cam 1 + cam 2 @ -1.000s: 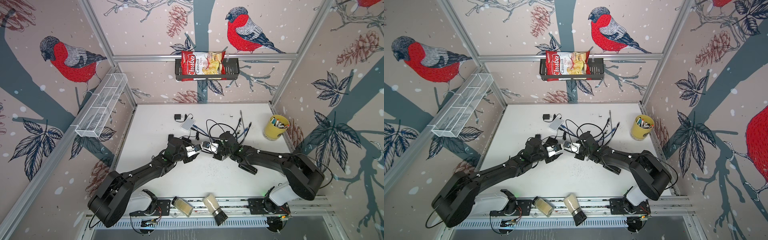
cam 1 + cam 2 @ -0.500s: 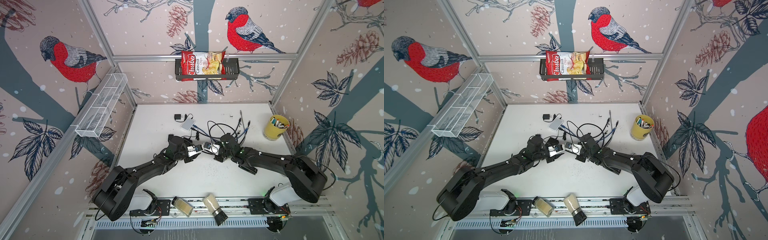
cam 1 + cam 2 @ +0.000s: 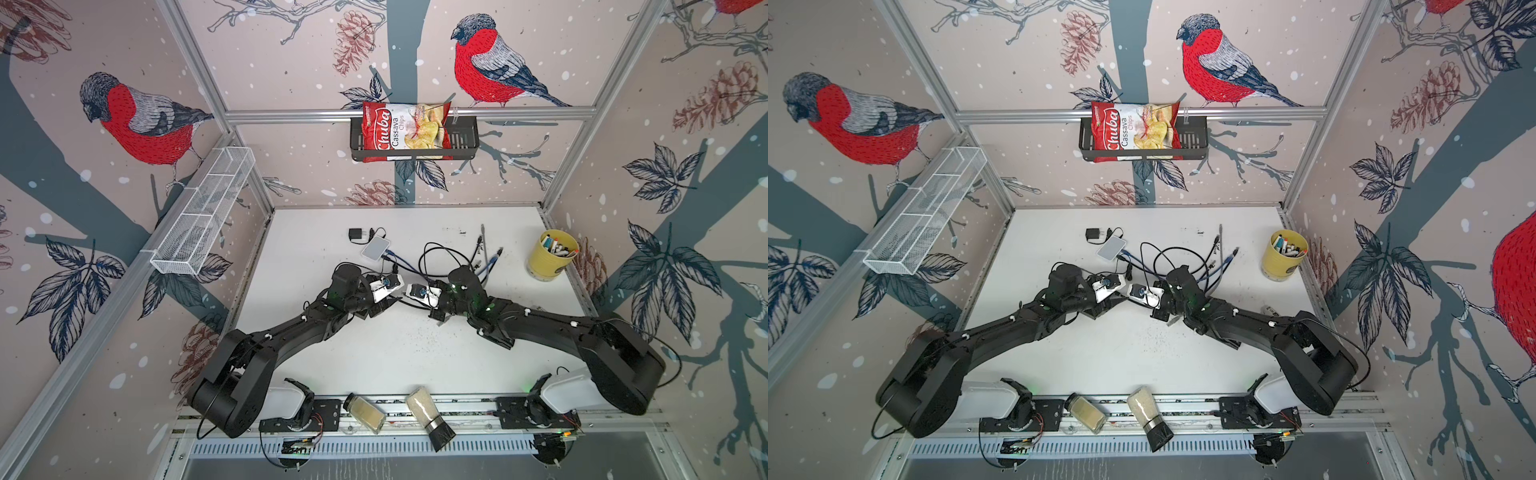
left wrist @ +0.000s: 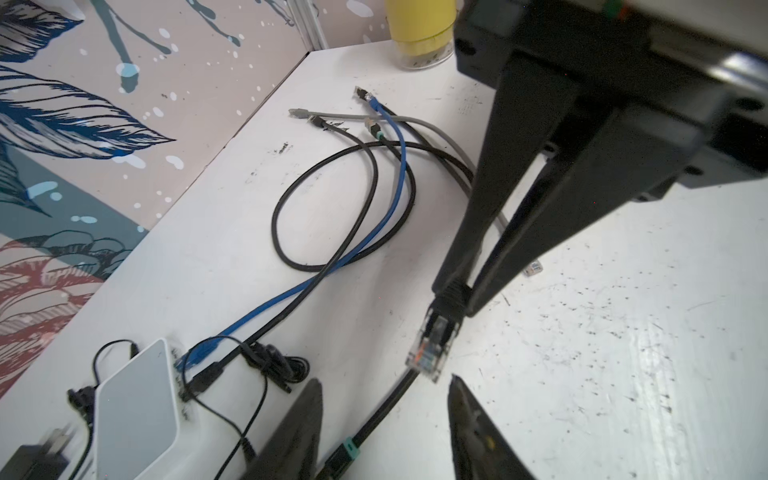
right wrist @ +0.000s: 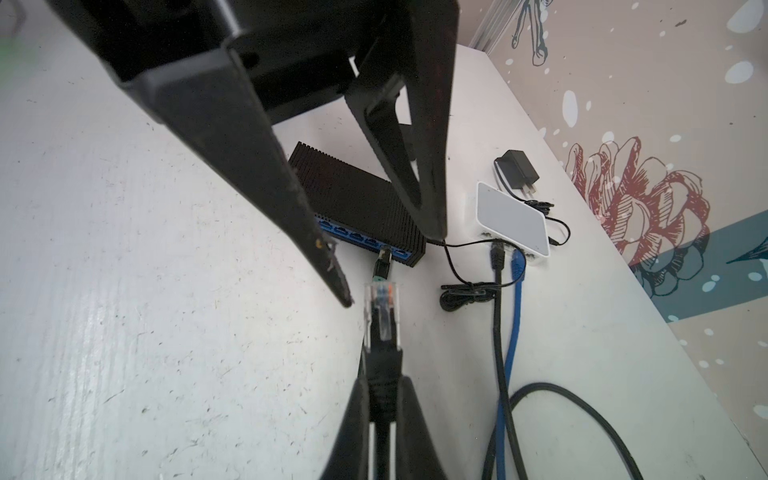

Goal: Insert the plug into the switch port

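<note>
Nearest the right wrist camera, the right gripper (image 5: 383, 384) is clenched on the black boot of the plug (image 5: 380, 307), pads pinching either side just behind the clear connector. The connector sticks out free ahead of them, above the white table (image 5: 124, 291) and not yet in any port.

Just past its tip the left gripper (image 4: 385, 380) hangs with its fingers spread. The plug's end sits about between the two tips, and neither touches it (the left wrist view shows clear gaps on both sides).

Beyond that lies the black switch (image 5: 353, 195), its row of blue ports facing the plug. One port already holds a green-collared plug (image 5: 382, 266). The ports on either side of it look empty, though one left finger covers part of the row, so I cannot count them. Further back, a white box (image 5: 511, 216) has a black cable (image 5: 498, 316) and a blue cable (image 5: 515, 316) plugged in, with a black adapter (image 5: 517, 168) behind it.

The step in hand looks like bringing the open left gripper around the plug, to take it from the right one. To insert the plug well after that:
- The connector should be squared to the port face before it moves forward.
- It should go in straight, not at a slant.
- The grip should stay on the boot so that the latch can flex.
- The right gripper would then help most by clearing the row and bracing the switch body, which would probably slide back under a push.
</note>
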You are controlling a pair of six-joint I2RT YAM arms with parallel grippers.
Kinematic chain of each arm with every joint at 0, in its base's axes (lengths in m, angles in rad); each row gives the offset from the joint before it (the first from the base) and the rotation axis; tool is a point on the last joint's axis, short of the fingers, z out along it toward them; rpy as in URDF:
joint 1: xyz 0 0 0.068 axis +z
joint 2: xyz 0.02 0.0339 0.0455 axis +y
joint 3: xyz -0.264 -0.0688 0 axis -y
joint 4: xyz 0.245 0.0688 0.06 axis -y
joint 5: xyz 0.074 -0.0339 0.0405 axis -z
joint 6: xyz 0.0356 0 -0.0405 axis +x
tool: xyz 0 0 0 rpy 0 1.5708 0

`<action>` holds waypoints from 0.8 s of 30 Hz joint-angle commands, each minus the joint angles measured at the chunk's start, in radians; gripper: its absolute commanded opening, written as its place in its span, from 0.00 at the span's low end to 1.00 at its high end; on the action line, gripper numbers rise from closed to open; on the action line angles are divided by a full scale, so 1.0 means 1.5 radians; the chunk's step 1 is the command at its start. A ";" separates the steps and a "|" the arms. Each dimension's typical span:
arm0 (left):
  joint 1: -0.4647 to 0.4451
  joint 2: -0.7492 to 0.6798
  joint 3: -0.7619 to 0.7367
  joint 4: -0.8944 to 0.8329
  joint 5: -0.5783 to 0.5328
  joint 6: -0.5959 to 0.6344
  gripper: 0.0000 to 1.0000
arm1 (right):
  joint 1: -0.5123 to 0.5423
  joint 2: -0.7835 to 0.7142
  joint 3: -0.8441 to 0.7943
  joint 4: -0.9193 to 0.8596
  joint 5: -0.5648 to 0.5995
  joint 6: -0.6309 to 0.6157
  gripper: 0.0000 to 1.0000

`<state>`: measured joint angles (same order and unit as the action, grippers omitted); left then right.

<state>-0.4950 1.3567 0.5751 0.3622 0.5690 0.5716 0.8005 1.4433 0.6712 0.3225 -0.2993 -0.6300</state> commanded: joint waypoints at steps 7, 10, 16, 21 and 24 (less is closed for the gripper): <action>0.002 0.019 -0.006 0.067 0.110 0.020 0.47 | 0.000 -0.009 -0.003 0.026 -0.025 -0.014 0.07; 0.002 0.018 -0.010 0.085 0.118 0.017 0.45 | 0.001 -0.006 -0.003 0.026 -0.026 -0.014 0.07; 0.002 0.024 -0.016 0.110 0.125 0.017 0.40 | 0.001 -0.004 -0.001 0.028 -0.030 -0.011 0.07; 0.003 0.036 -0.014 0.107 0.128 0.020 0.31 | 0.001 -0.004 0.001 0.024 -0.032 -0.012 0.07; 0.002 0.038 -0.014 0.105 0.126 0.024 0.25 | 0.001 -0.004 0.002 0.023 -0.032 -0.011 0.07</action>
<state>-0.4927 1.4120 0.5522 0.4889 0.7345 0.6018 0.8005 1.4384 0.6674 0.3344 -0.3286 -0.6518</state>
